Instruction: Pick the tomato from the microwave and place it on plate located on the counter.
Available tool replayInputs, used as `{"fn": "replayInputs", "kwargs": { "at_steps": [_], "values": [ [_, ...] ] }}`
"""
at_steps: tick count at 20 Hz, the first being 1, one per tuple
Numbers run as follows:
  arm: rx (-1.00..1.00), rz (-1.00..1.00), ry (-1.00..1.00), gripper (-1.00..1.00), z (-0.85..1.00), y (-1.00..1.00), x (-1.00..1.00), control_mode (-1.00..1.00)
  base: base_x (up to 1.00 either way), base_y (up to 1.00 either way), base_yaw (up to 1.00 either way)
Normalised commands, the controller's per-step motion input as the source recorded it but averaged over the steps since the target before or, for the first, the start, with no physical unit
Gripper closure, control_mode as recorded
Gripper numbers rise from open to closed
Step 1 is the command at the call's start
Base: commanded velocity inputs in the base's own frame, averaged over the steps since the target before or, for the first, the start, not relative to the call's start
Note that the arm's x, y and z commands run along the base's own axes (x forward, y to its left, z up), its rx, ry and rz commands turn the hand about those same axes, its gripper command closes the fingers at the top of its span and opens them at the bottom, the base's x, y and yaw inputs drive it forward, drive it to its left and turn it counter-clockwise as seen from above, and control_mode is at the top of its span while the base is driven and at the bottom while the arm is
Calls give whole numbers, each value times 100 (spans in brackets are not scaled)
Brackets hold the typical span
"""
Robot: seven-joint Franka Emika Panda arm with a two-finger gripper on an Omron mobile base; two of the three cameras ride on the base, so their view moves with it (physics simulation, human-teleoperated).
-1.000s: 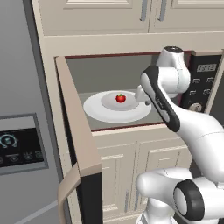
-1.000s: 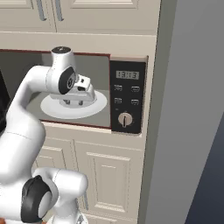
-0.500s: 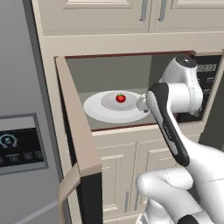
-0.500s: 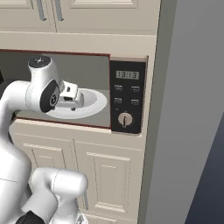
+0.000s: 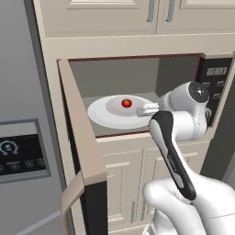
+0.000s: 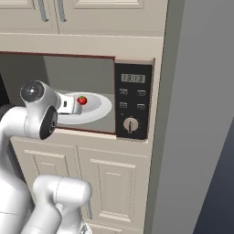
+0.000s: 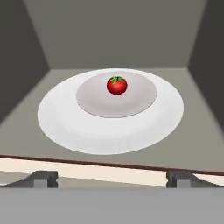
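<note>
tomato: the tomato (image 7: pixel 117 85) sits upright, green stem on top, on the grey raised centre of a large white dish (image 7: pixel 65 127) inside the microwave (image 5: pixel 183 73); it also shows in the left base view (image 5: pixel 126 103) and the right base view (image 6: pixel 82 99).
handling: small, round and probably light; a smooth skin that could slip; likely soft enough to bruise under a hard squeeze, and apt to roll if nudged off centre.
where to hold: judged best across its widest part, one finger on each side, below the stem.
gripper: the gripper (image 7: pixel 112 177) is spread wide and carries nothing; in the hand view its two tips rise far apart at the bottom, at the front lip of the cavity, well short of the tomato. In the right base view the hand (image 6: pixel 68 104) is near the tomato's left.
door: the door (image 5: pixel 82 151) is swung open to the left, out of the reach path.
panel: the control panel (image 6: pixel 132 103) with display and knob lies to the right of the cavity.
in the way: nothing stands between tips and tomato; the dish rim and the cavity walls and ceiling leave limited room for the hand.
cabinets: cabinets (image 6: pixel 109 13) above and below.
plate: the target plate's place cannot be told.
</note>
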Motion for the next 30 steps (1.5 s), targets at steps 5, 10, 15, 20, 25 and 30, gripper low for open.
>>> {"fn": "replayInputs", "kwargs": {
  "at_steps": [5, 10, 15, 20, 25, 30],
  "values": [
    [3, 0, -6, -100, 29, 4, 37, -100, 0, 0, 0],
    [0, 0, 1, -100, 41, 0, 27, -100, 0, 0, 0],
    [-3, 0, 6, -100, 12, 2, 43, -100, 0, 0, 0],
    [-2, 0, 0, -100, -23, 0, 23, -100, 0, 0, 0],
    [-1, 0, 0, -100, -34, 0, 19, -100, 0, 0, 0],
    [-1, 0, 1, -100, -20, 2, 25, -100, 0, 0, 0]
  ]
}}
